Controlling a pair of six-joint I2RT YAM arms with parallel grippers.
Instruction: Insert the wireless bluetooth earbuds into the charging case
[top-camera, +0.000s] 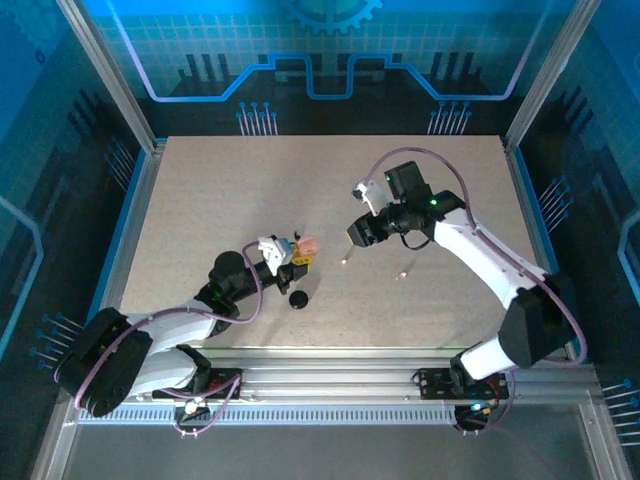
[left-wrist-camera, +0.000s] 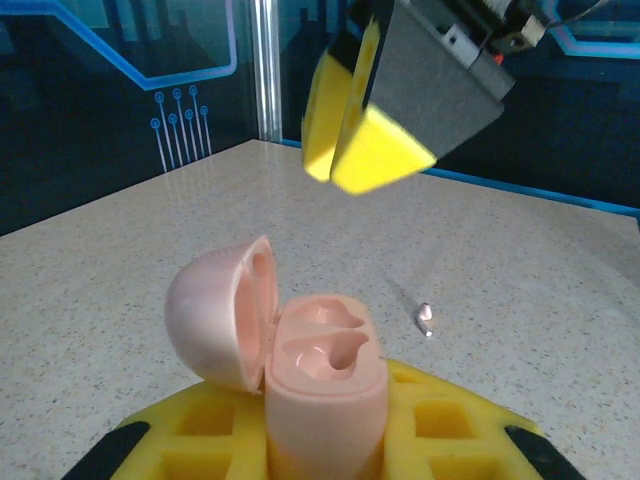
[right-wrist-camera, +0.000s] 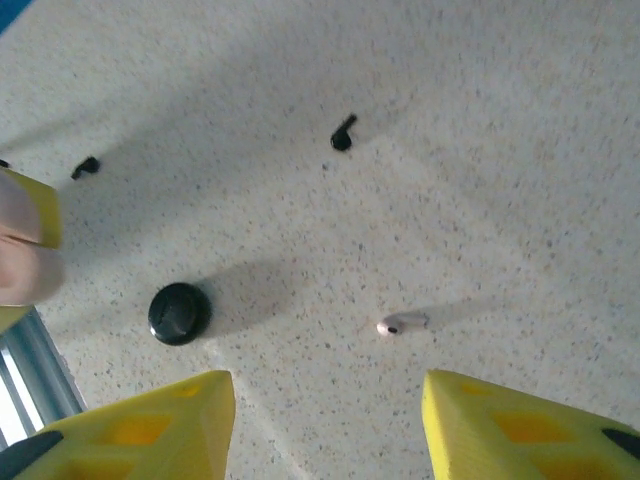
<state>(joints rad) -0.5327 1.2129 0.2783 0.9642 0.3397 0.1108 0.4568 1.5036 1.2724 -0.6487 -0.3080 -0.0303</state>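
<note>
Pinching the pink charging case (left-wrist-camera: 322, 350), the left gripper (left-wrist-camera: 325, 432) holds it lid-open, ready to be filled. The right gripper (right-wrist-camera: 322, 400), jaws spread, hangs over a whitish earbud (right-wrist-camera: 402, 323) on the table (right-wrist-camera: 500, 150), likely to grab it.

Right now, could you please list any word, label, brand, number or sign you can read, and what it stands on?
None: no text on the pink charging case, the black round case or the whitish earbud; the blue backdrop bears circuit lines and a gear outline, no letters.
</note>
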